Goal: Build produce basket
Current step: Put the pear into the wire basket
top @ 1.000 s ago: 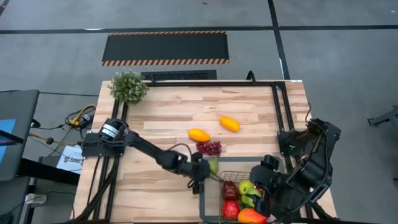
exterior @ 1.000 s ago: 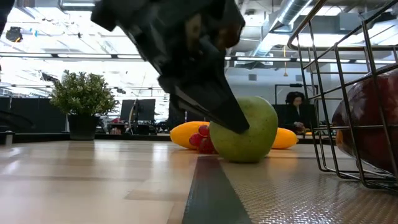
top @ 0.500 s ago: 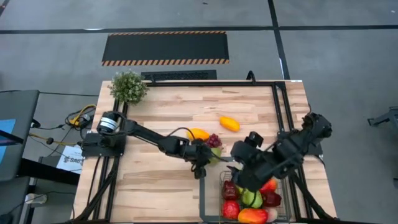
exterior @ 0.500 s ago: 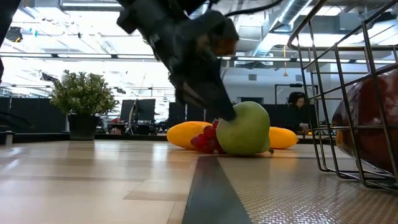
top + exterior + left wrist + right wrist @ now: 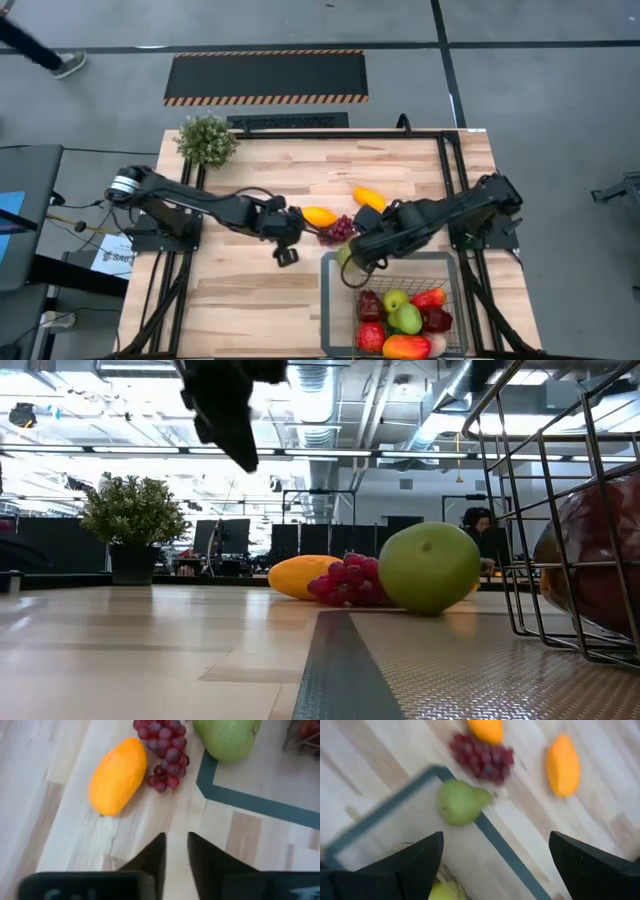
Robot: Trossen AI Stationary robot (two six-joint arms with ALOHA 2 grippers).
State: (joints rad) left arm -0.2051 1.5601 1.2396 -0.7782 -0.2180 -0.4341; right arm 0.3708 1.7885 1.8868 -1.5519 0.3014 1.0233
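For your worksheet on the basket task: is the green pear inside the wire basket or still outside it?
Outside. The green pear lies on the table beside the grape bunch, behind and to the left of the wire basket, whose wall stands apart from it in the low view.
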